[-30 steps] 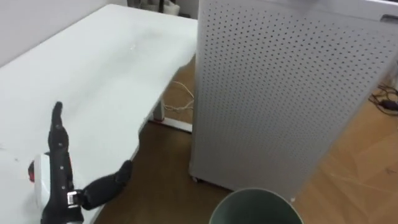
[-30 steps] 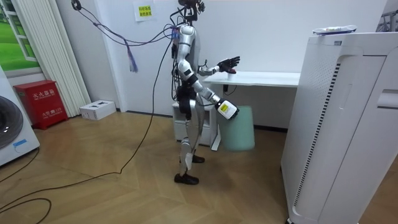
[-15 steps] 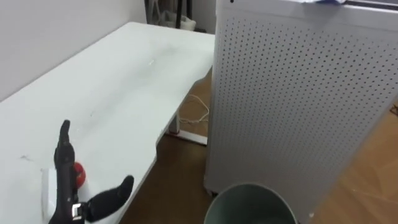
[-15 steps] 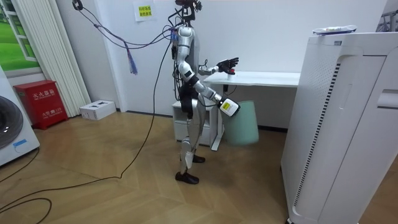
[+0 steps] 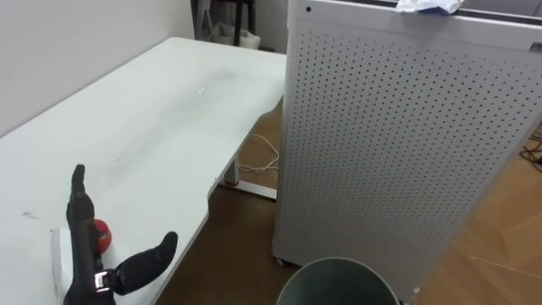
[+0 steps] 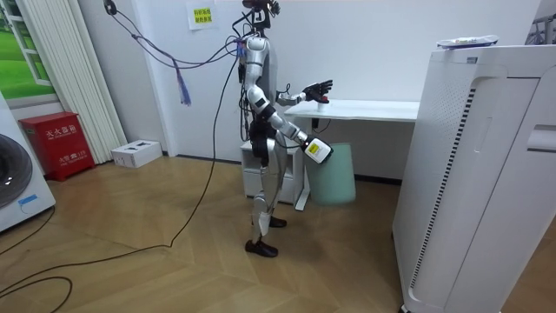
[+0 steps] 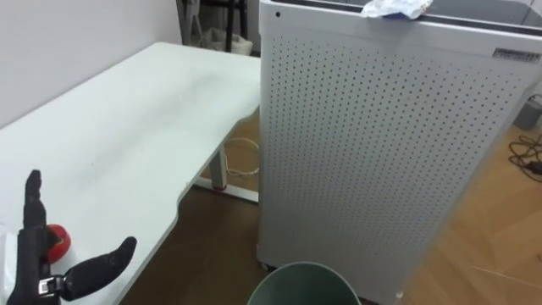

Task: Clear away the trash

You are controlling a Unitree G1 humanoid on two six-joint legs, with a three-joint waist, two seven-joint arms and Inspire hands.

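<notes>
A small red object point(image 5: 102, 235) lies on the white desk point(image 5: 169, 110) at its near end. My left hand point(image 5: 83, 246) hovers just over it, open, fingers straight and thumb spread toward the desk edge. A crumpled white paper point(image 7: 394, 8) rests on top of the tall perforated white cabinet point(image 5: 406, 144). Below me a green bin point(image 5: 339, 284) hangs from my right hand. In the room view my right hand point(image 6: 314, 150) is low at the rim of the bin point(image 6: 334, 174).
The cabinet stands close to the right of the desk, with a narrow strip of wooden floor between them. A white cable point(image 5: 254, 165) lies on the floor under the desk. I stand at the desk's end, with a wall behind it.
The eye view has shifted. The red object now shows right of my left hand's fingers instead of left. In the room view the bin swung slightly out and back.
</notes>
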